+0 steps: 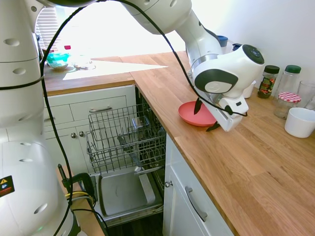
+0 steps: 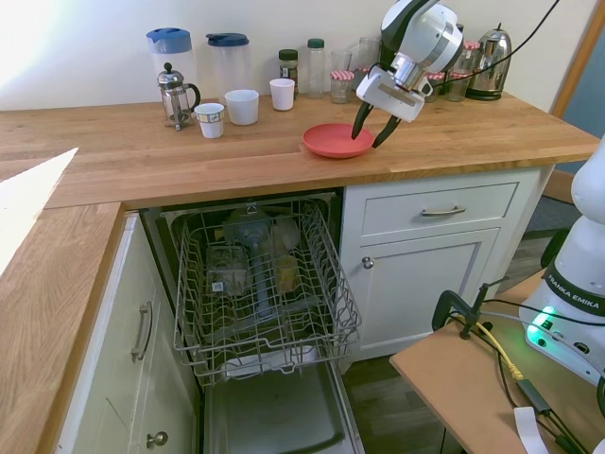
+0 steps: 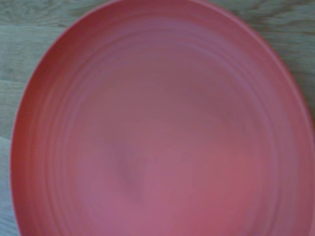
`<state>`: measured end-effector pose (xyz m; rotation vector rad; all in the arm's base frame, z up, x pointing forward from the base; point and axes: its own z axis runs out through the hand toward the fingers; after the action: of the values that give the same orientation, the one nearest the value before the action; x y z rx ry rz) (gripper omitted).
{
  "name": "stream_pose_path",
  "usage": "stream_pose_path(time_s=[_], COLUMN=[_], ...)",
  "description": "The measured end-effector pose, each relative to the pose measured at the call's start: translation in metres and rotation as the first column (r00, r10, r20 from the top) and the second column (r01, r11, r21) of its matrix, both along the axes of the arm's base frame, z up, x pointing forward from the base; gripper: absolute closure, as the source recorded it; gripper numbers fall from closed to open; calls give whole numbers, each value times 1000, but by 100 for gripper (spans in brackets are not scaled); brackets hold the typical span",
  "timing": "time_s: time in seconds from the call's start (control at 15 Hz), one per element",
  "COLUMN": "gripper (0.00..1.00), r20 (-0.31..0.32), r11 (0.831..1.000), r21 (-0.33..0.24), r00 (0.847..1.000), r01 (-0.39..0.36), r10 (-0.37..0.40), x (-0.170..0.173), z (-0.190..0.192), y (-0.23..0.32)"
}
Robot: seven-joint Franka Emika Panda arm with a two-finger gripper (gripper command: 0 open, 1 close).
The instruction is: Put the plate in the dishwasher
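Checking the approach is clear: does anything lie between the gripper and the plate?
Nothing. In the second exterior view the open gripper hangs tilted at the plate's rim, with no object between them.

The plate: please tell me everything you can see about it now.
The plate is small, round, shallow and coral-red, seemingly plastic, with a raised rim and faint concentric rings inside. It is empty and lies flat on the wooden counter, near its front edge, above the white drawers. The gripper is tilted over its rim, fingers open; whether they touch it is unclear.
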<state>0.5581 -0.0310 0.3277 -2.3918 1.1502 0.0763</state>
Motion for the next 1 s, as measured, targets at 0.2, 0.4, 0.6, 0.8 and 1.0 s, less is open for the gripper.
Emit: stream_pose_path(time_s=[0.2, 0.4, 0.6, 0.8, 1.0], gripper=[100, 100, 100, 100, 100], r20=[-8, -19, -26, -32, -38], r11=[1000, 999, 998, 996, 994], r21=[6, 9, 6, 2, -16], r00=[1000, 999, 997, 996, 994], r01=[15, 42, 68, 88, 105], r10=[-15, -42, -67, -88, -106], x=[3, 4, 3, 1, 1], z=[0, -3, -6, -9, -10], y=[5, 3, -3, -9, -11])
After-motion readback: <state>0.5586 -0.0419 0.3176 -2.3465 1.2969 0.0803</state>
